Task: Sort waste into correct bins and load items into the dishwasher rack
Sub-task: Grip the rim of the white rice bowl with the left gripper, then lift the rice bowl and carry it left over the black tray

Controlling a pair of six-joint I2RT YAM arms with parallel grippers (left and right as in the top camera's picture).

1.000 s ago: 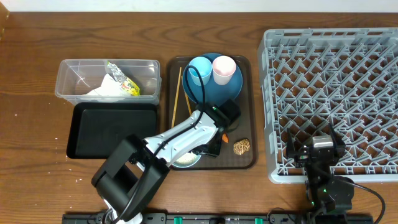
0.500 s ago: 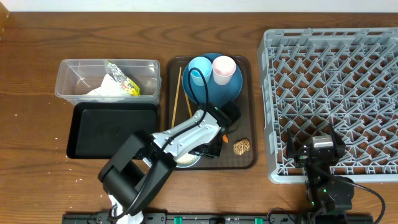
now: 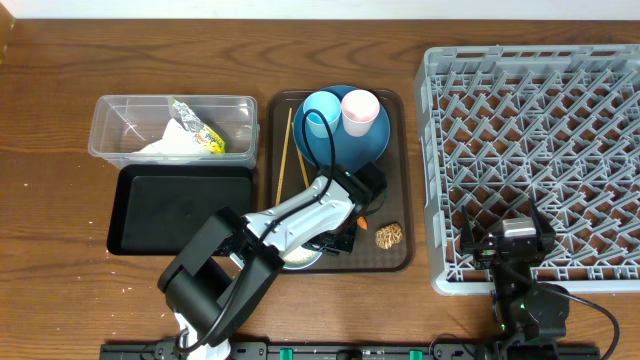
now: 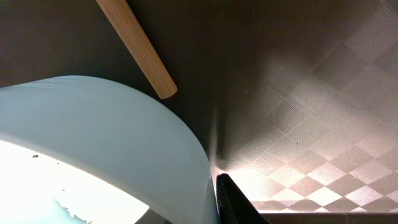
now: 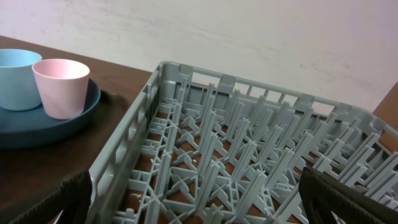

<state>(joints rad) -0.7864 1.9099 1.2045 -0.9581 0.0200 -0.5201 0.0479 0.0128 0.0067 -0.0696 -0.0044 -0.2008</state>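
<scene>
The white-and-pale-blue bowl sits at the near-left corner of the brown serving tray, mid-counter toward the near edge, and my left gripper is right down on it. In my wrist view the bowl's wall fills the lower left, with one black fingertip just beside the rim. The other finger just shows on the inner side of the rim, so my jaws are apart, astride the wall. The end of a thin wooden chopstick lies just past the bowl. Over the last second my elbow has swung in toward the tray while the gripper has barely shifted, and in the last half-second nothing has moved. I take that as having settled into position at the rim rather than travelling. The small orange carrot piece and the brown lumpy morsel lie on the tray just right of my gripper, unsorted. The crumpled white napkin and green-yellow wrapper are in the clear rectangular plastic tub toward the far-left corner. My right gripper rests at the near edge of the large grey lattice rack, fingers spread wide, holding nothing.
</scene>
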